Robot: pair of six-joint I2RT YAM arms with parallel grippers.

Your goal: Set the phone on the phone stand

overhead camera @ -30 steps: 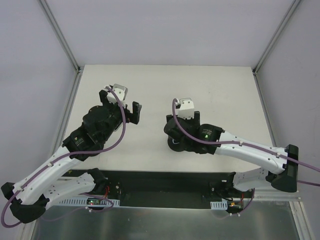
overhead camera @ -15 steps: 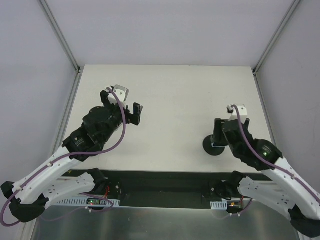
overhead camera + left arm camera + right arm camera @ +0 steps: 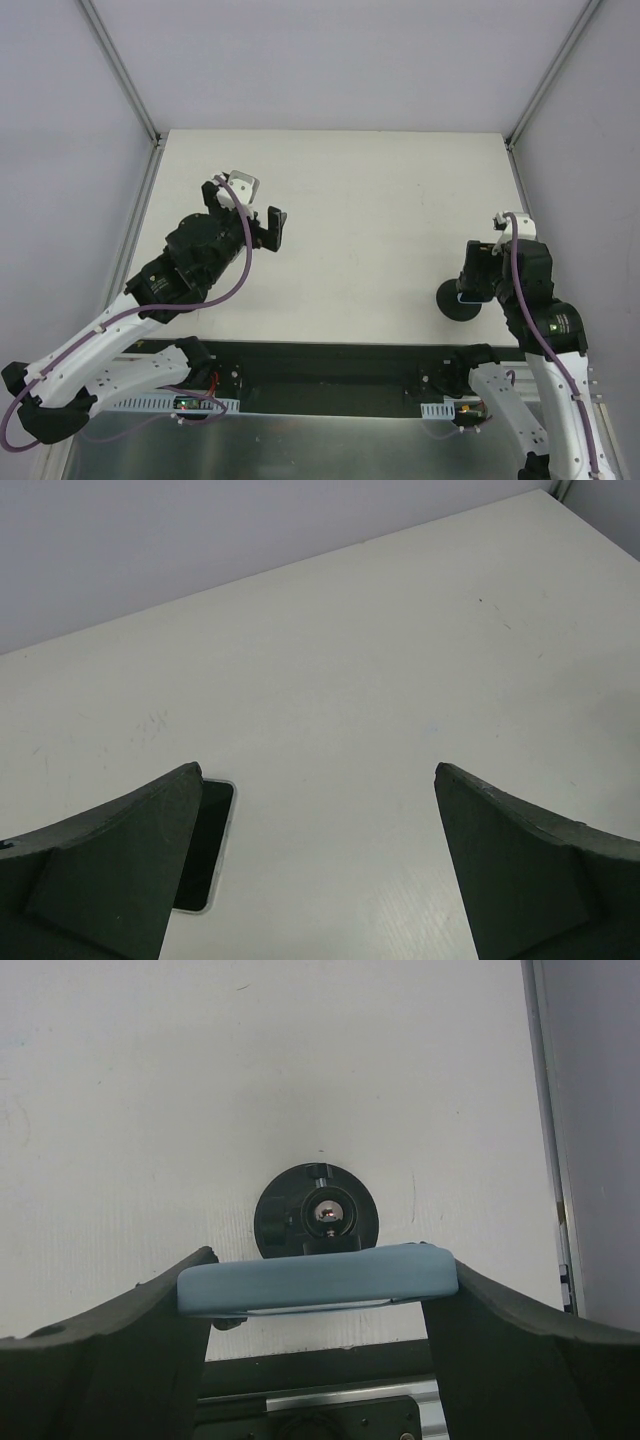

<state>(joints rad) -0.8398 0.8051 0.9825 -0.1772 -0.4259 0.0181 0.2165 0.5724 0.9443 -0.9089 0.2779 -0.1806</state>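
desk: white, matte, pale grey walls around it, metal frame posts at the far corners
left end effector: fingers spread wide, nothing between them, hangs over the left half of the desk
phone: lies flat on the desk, black glossy screen up, thin white rim. sits right at the finger on the left of the left wrist view and is partly hidden behind it. not gripped. can't make it out in the top view
right end effector: closed across a light-blue-cased phone, one finger on each long side, the case held level between them
phone stand: black round disc base with a short post and a shiny screw at its centre. stands on the desk near the right near edge, directly below the light-blue-cased phone in the right wrist view
cradle: only a small black bit shows under the blue case. can't tell whether the case sits in it
phone vs phone stand: well apart, phone by the left arm, stand far over on the right
arms: left one reaches out mid-desk, right one is folded back close to its base
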